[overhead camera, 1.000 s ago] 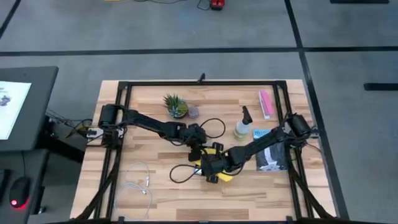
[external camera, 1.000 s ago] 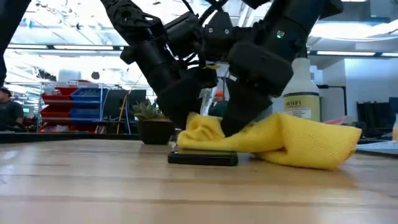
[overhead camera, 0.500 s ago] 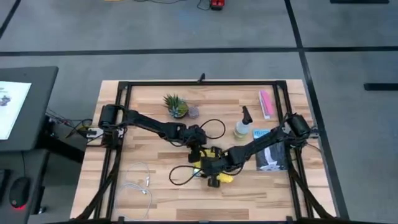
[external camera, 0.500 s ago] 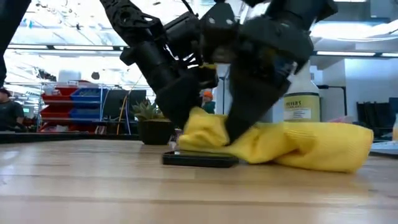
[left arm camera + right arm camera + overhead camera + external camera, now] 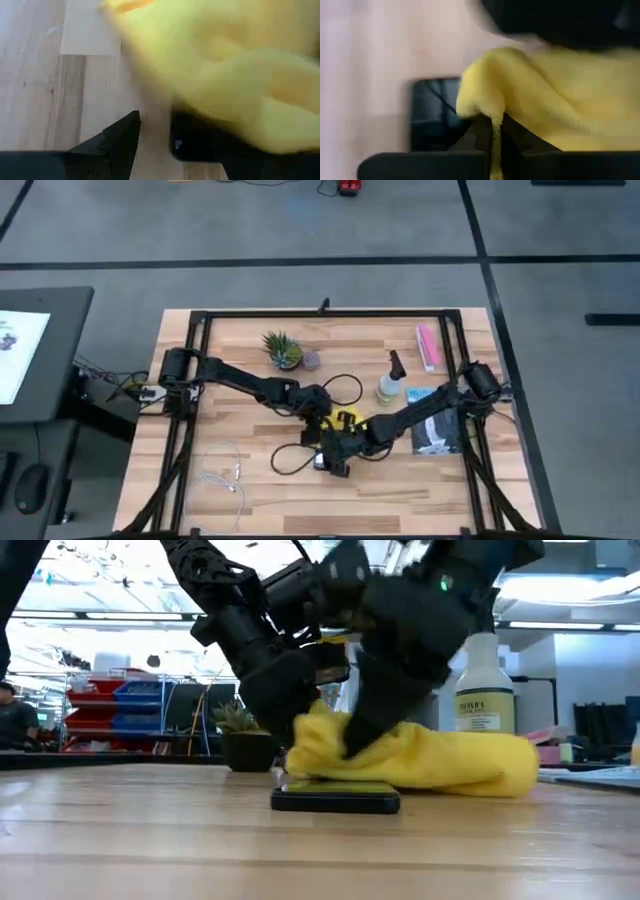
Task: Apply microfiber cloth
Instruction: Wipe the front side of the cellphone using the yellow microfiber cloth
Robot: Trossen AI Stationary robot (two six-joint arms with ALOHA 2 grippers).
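The yellow microfiber cloth [image 5: 450, 760] lies bunched over the black smartphone [image 5: 335, 802], which lies flat on the table near its middle. My right gripper [image 5: 492, 125] comes in from the table's right and is shut on the cloth above the phone [image 5: 432, 115]. My left gripper [image 5: 318, 412] stands just behind the phone's left end, pointing down. In its wrist view one finger [image 5: 120, 142] stands beside the phone's edge [image 5: 200, 145]; the cloth [image 5: 225, 65] hides the other finger. My right gripper pinches a raised fold of the cloth [image 5: 485, 102] between its two fingers, near the cloth's left end. The fingers slant down from the table's right. The rest of the cloth trails slack to the right, over the phone and onto the table. My left gripper: whether it touches the phone, I cannot tell.
A spray bottle [image 5: 388, 385] and a small potted plant [image 5: 283, 350] stand behind the phone. A pink packet [image 5: 427, 345] lies at the far right, and a blue and black packet [image 5: 435, 422] lies under the right arm. A white cable [image 5: 225, 475] lies near the front left.
My right gripper has gone toward the table's left edge, still shut on the cloth, and has dragged it over the phone. The cloth's trailing right end has been drawn in, so the cloth lies shorter and more bunched.
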